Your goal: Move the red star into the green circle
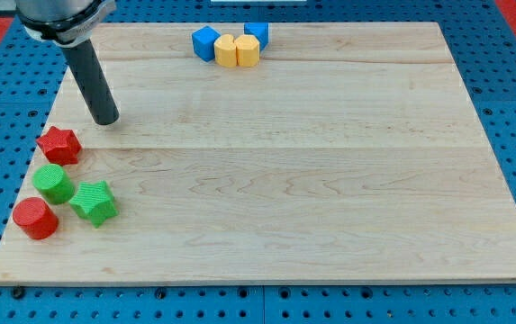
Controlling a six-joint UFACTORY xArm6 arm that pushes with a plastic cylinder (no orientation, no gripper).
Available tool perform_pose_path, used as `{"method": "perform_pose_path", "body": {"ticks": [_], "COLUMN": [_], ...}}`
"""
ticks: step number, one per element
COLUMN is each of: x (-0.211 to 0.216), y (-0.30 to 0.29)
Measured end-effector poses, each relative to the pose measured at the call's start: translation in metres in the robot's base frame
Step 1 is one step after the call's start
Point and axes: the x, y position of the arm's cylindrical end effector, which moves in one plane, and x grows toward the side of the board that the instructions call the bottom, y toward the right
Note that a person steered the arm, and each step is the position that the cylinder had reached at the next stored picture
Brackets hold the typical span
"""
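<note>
The red star (pixel 58 145) lies near the board's left edge. The green circle (pixel 52 183), a short cylinder, sits just below it, with a narrow gap or light contact that I cannot tell apart. My tip (pixel 105 120) rests on the board a little above and to the right of the red star, apart from it. The rod rises up and to the left out of the view's top.
A green star (pixel 94 202) touches the green circle's lower right. A red cylinder (pixel 34 219) lies at the lower left. Two blue blocks (pixel 205 42) (pixel 257 34) and two yellow blocks (pixel 227 50) (pixel 248 50) cluster at the top of the wooden board (pixel 312 180).
</note>
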Motion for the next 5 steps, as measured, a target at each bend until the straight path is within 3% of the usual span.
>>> {"method": "perform_pose_path", "body": {"ticks": [3,5], "x": [-0.001,0.051], "y": [-0.048,-0.042]}}
